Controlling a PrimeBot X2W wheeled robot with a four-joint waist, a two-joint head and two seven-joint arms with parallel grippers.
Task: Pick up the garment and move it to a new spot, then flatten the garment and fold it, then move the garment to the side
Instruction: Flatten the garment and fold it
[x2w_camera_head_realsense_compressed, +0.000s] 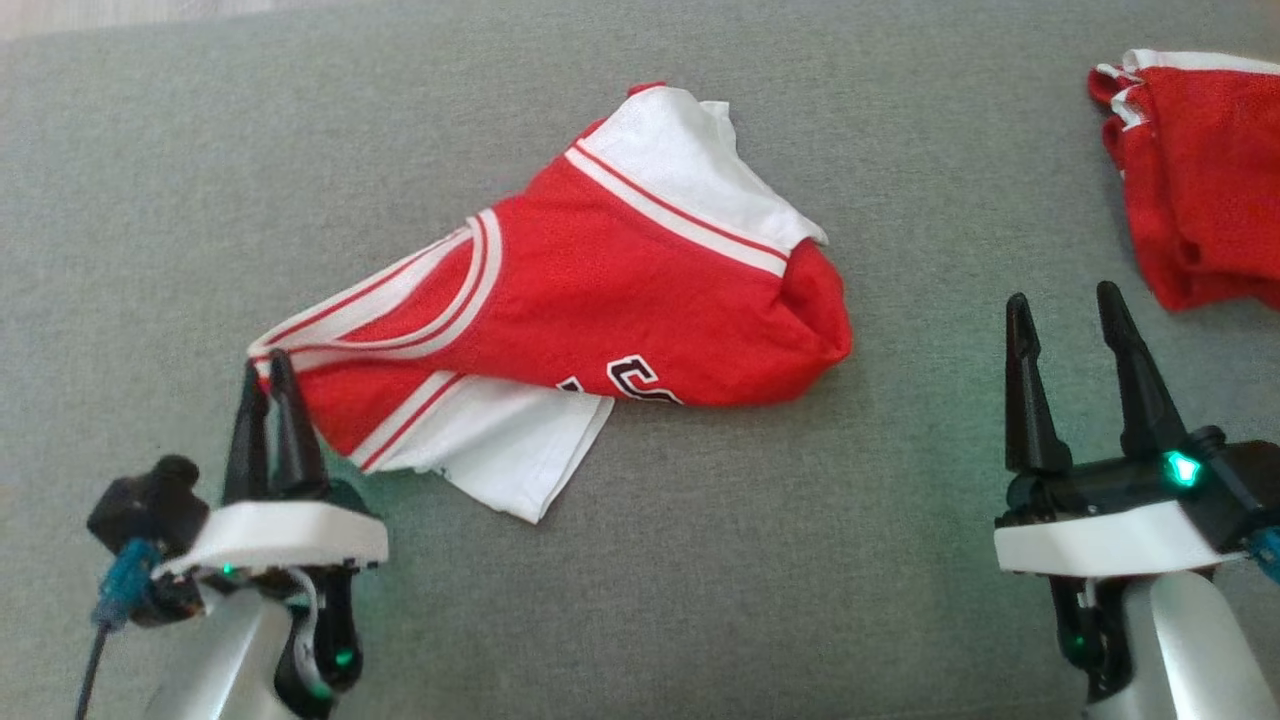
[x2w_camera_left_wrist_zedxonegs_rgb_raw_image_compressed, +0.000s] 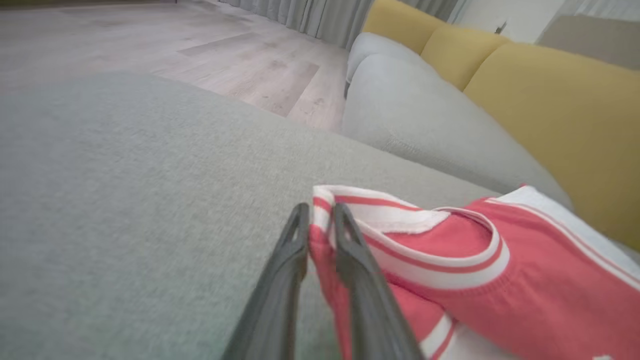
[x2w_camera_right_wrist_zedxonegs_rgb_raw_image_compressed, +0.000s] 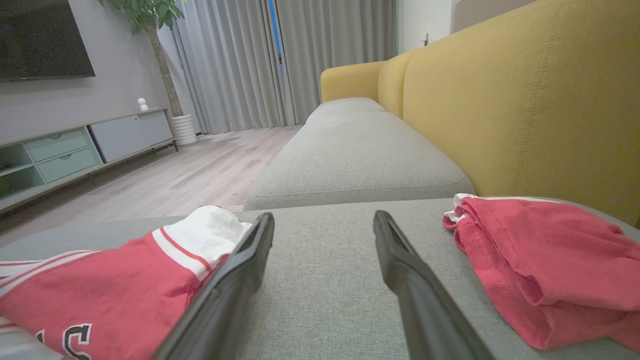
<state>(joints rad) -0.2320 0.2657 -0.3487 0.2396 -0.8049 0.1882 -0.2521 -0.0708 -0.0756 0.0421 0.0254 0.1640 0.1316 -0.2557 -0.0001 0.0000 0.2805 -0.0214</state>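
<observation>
The left gripper pinches a corner of the jersey; the right gripper gapes empty. The jersey lies crumpled, so flattening and folding look still to come.

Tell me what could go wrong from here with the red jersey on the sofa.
The left gripper pinches only the striped trim at one corner of the red jersey; such a thin hold may slip during a lift.
The jersey lies bunched with a white panel sticking out beneath, so pulling one corner could twist it rather than spread it.
The open right gripper sits between the jersey and the smaller red garment, and might snag the wrong one.
</observation>
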